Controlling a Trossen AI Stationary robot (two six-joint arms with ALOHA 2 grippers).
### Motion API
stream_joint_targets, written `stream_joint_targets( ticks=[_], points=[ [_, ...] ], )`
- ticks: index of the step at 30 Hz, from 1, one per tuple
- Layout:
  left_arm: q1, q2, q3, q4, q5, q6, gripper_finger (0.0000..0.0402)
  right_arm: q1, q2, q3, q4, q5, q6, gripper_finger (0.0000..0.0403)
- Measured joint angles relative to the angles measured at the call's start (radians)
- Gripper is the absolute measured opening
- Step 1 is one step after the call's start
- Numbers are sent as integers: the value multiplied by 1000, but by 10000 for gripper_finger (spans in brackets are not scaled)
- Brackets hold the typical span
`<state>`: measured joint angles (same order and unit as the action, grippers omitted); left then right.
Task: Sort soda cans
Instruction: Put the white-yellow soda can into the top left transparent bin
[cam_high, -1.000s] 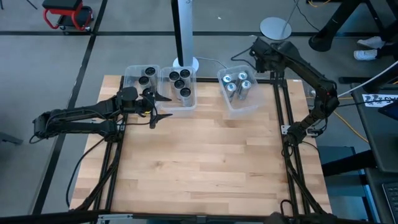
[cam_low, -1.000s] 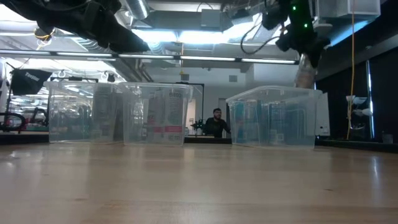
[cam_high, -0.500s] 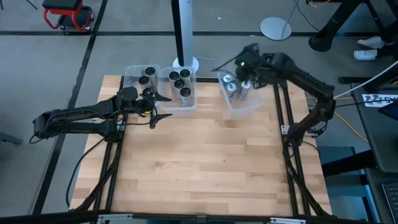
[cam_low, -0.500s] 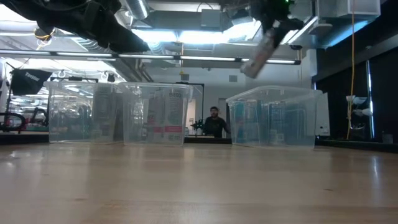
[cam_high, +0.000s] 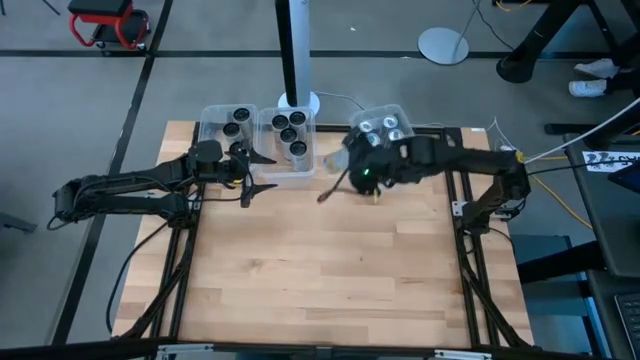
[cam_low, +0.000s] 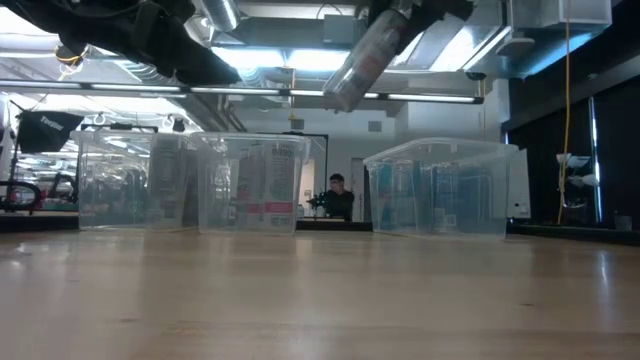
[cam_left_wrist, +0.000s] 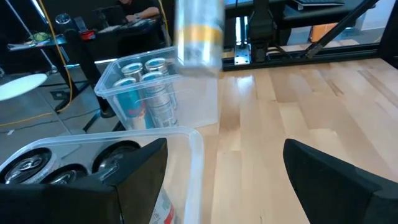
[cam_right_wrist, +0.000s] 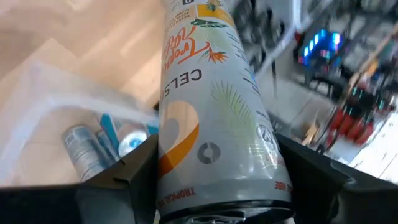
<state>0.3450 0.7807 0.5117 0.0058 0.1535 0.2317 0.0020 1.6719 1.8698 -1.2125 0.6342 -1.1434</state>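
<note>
High view: the right gripper (cam_high: 352, 172) is hanging between the bins, the left gripper (cam_high: 262, 170) waiting spread apart. Low view: a silver can (cam_low: 363, 55) is riding tilted overhead. Right wrist view: fingers (cam_right_wrist: 134, 180) are clamping it.

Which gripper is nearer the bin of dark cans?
Left. The left gripper hovers at the front wall of the bin of dark cans; the right gripper, holding a silver can, is farther off.

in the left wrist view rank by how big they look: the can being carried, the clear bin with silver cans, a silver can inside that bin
1. Clear bin, widest.
2. Carried can, held by the right gripper; it may be nearer the camera, so its rank over the binned cans is unsure.
3. Silver can in the bin.
</note>
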Motion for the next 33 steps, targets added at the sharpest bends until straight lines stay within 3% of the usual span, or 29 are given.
stream_joint_targets(
  ticks=[4, 9, 20, 33],
  points=[
    [-19, 0, 0, 0, 0, 0, 308, 56, 61, 0, 14, -10, -37, 257],
    [-28, 0, 0, 1, 0, 3, 308, 94, 146, 0, 57, -113, -113, 257],
    [-29, 0, 0, 1, 0, 4, 308, 105, 334, 0, 77, -201, -250, 257],
    [-29, 0, 0, 2, 0, 4, 308, 105, 377, 0, 41, -223, -286, 257]
  ],
)
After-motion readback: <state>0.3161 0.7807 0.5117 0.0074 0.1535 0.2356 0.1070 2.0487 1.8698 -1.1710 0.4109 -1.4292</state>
